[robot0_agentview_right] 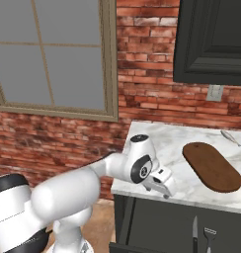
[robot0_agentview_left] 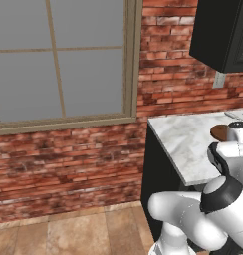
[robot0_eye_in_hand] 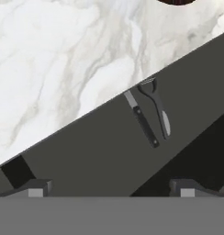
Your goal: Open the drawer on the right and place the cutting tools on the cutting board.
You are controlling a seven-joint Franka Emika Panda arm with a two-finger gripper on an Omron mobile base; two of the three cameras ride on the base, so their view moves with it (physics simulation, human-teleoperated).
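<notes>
The gripper (robot0_eye_in_hand: 109, 188), jaws spread wide and holding nothing, hangs over the open drawer (robot0_eye_in_hand: 100, 156). At its one o'clock a knife (robot0_eye_in_hand: 142, 120) and peeler (robot0_eye_in_hand: 157, 108) lie just beside each other; the cutting board (robot0_agentview_right: 212, 166) rests on the marble counter (robot0_agentview_right: 162, 143).

2 cutting tools (robot0_eye_in_hand: 148, 117) side by side in open drawer (robot0_eye_in_hand: 109, 151), below countertop (robot0_agentview_right: 162, 143), cutting board (robot0_agentview_right: 212, 166) on countertop

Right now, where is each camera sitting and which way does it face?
Left base view: behind the arm's left, facing the window and countertop; arm lower right.
Right base view: behind its right, facing the cutting board and open drawer; arm lower left.
Hand view: on the hand, looking down at the knife and peeler; open gripper below.
Base views share the board.
</notes>
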